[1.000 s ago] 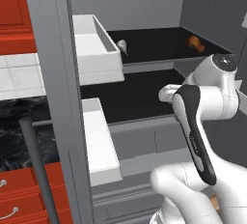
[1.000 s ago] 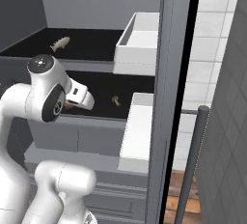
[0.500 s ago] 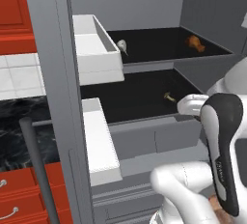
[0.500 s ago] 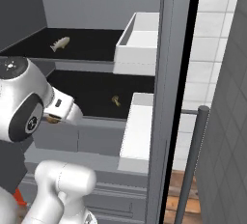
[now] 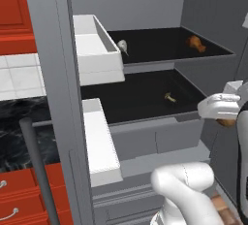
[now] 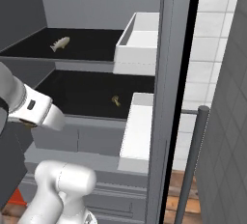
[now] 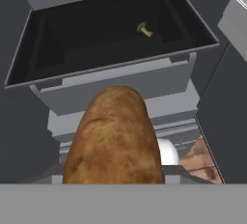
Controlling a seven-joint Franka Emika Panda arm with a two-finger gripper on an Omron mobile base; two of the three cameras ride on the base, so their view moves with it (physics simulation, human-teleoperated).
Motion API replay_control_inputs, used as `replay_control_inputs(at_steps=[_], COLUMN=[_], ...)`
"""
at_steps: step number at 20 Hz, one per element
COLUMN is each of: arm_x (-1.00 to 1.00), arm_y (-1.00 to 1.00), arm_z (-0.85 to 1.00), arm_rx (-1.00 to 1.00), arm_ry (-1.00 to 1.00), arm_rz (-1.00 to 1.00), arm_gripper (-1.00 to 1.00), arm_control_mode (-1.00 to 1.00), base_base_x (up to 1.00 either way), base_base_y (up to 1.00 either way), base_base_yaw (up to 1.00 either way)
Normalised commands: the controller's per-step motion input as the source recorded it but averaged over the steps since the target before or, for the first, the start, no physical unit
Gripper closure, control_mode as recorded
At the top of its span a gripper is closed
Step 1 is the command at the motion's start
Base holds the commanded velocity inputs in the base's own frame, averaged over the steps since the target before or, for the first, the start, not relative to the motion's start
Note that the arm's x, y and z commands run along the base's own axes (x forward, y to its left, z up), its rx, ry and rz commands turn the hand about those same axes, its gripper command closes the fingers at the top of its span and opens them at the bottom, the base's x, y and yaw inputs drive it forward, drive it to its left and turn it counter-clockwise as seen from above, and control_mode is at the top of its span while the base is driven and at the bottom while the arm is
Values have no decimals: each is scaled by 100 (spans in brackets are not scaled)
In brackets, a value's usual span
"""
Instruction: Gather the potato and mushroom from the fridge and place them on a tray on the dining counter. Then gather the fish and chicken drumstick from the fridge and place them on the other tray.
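Observation:
The fridge [image 5: 51, 59] stands open in front of me. My gripper [image 7: 113, 170] is shut on the potato [image 7: 113, 141], a big brown lump in the hand view, held just outside the fridge's lower shelf; a sliver of it shows under the hand [image 5: 225, 120]. The small tan mushroom [image 5: 169, 97] [image 6: 116, 100] [image 7: 144, 29] lies on the black lower shelf. On the upper shelf the pale fish [image 5: 122, 46] [image 6: 60, 43] lies at the left and the orange chicken drumstick [image 5: 195, 42] at the right. The tray and dining counter are out of view.
White door bins [image 5: 97, 49] [image 6: 140, 37] jut from the open door beside the shelves. A black veined counter [image 5: 12, 122] over red drawers sits left of the fridge. A dark bar handle [image 6: 190, 160] rises at the right.
The arm has drawn back out of the lower shelf with the potato in the gripper, swinging to the side and lower. The mushroom, fish and drumstick have not moved.

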Motion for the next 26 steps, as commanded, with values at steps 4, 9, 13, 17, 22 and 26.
replay_control_inputs(at_steps=[4,9,13,17,22,26], arm_x=[-22,0,-22,0,0,0], arm_y=[0,0,0,0,0,0], arm_z=[12,0,-4,0,0,0], arm_rx=[-1,0,0,0,0,0], arm_ry=[0,0,-5,0,0,0], arm_rz=[0,0,0,0,0,0], arm_gripper=[100,100,100,100,100,100], arm_control_mode=[-100,-100,100,100,100,100], base_base_x=[0,0,-22,-97,-95,-91], base_base_y=[0,0,0,14,29,39], base_base_yaw=[0,0,0,2,10,20])
